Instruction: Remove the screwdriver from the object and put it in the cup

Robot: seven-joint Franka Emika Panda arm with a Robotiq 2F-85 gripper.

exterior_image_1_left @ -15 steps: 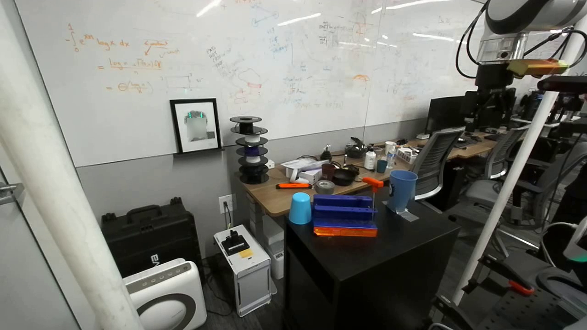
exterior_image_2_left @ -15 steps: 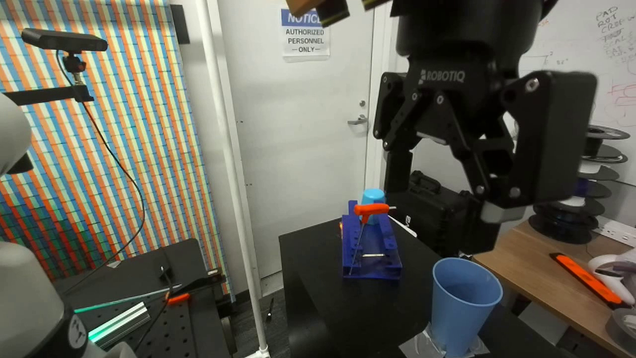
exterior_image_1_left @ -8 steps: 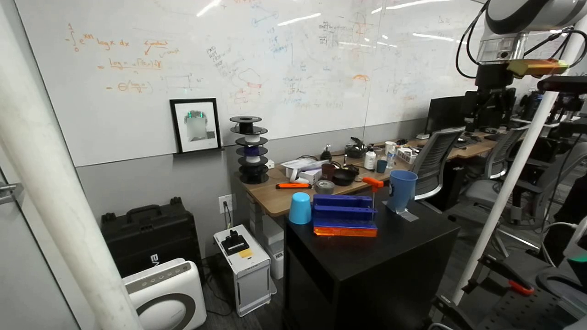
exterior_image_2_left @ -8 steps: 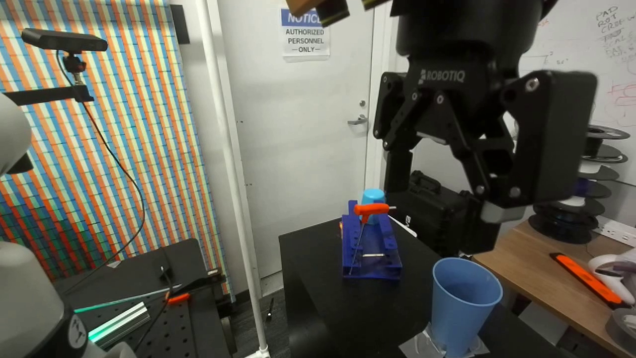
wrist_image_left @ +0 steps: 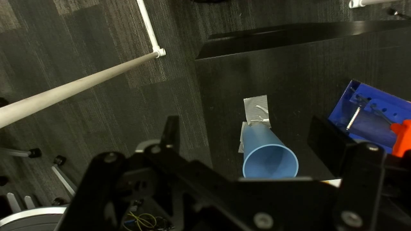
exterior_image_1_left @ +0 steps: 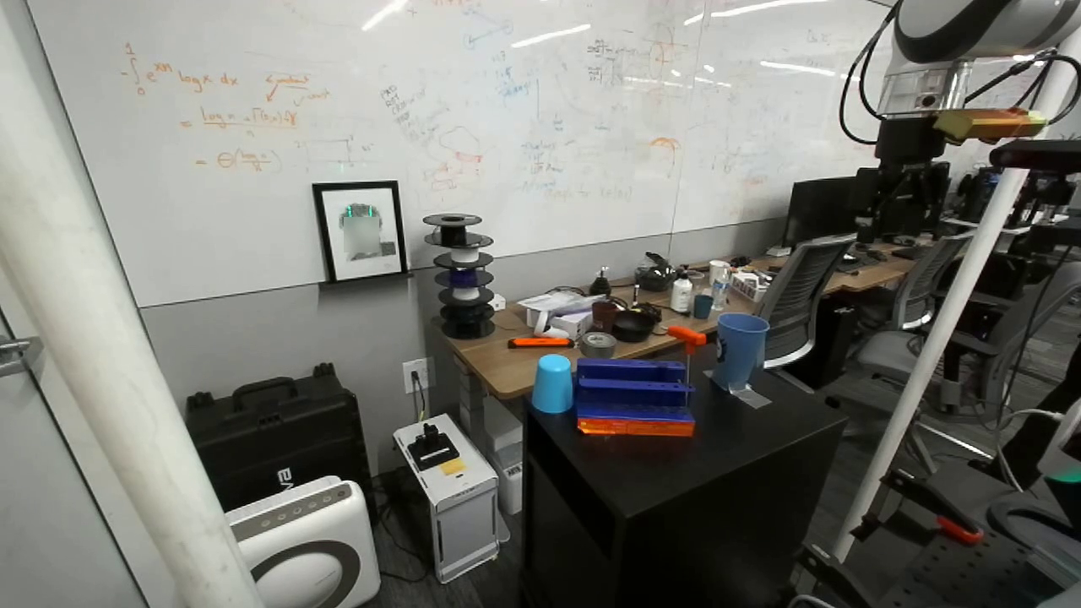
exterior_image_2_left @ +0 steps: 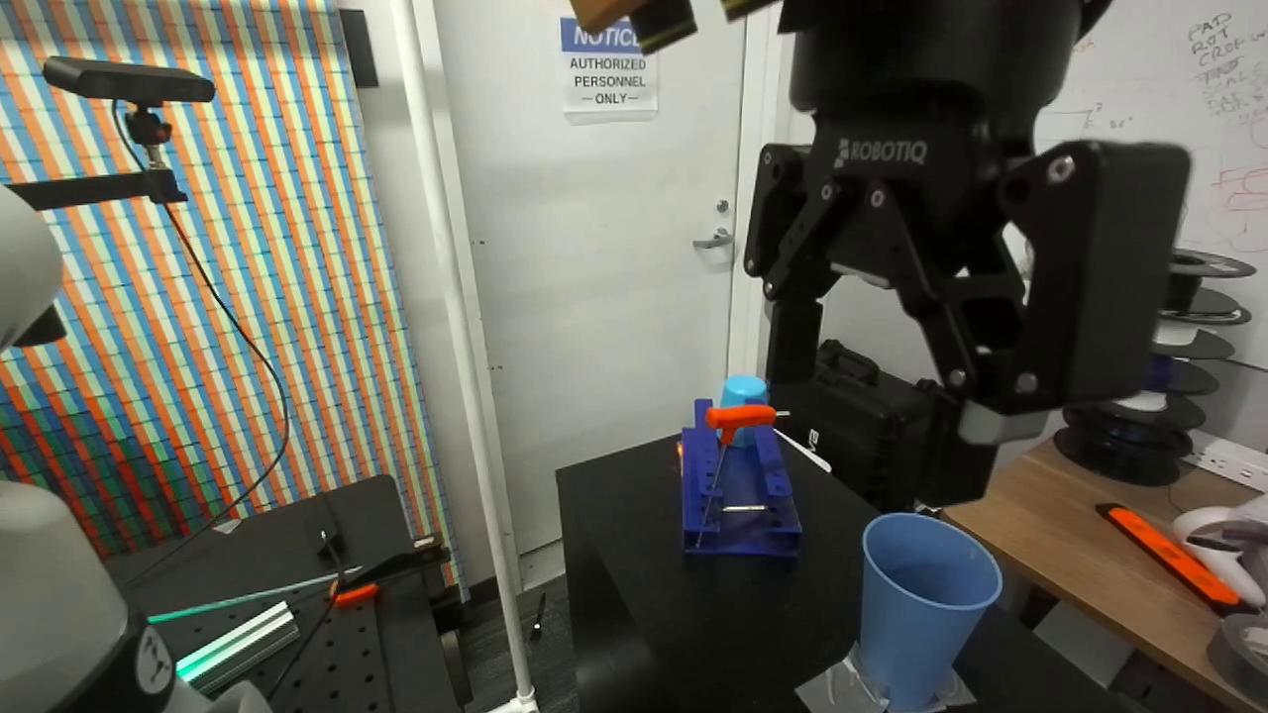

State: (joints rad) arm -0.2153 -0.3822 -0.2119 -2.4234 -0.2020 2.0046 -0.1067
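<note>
The screwdriver has an orange T-shaped handle [exterior_image_2_left: 741,417] and a thin shaft. It stands tilted in the blue holder [exterior_image_2_left: 743,541]; in an exterior view the handle [exterior_image_1_left: 687,337] sticks up at the holder's [exterior_image_1_left: 633,393] end. The blue cup [exterior_image_2_left: 913,634] stands upright, taped to the black cabinet top. In the wrist view the cup [wrist_image_left: 260,138] lies between the fingers, its near rim hidden by the gripper. My gripper [exterior_image_2_left: 880,406] is open and empty, high above the cabinet. In the wrist view the gripper's [wrist_image_left: 249,134] right finger is near the holder [wrist_image_left: 396,96]; the handle [wrist_image_left: 403,139] is partly cut off.
A light blue cup [exterior_image_1_left: 553,385] stands upside down beside the holder's far end. A metal screw [exterior_image_2_left: 745,508] lies in the holder. White poles [exterior_image_2_left: 466,347] stand around the black cabinet [exterior_image_1_left: 659,481]. A cluttered wooden desk [exterior_image_1_left: 498,363] stands behind it.
</note>
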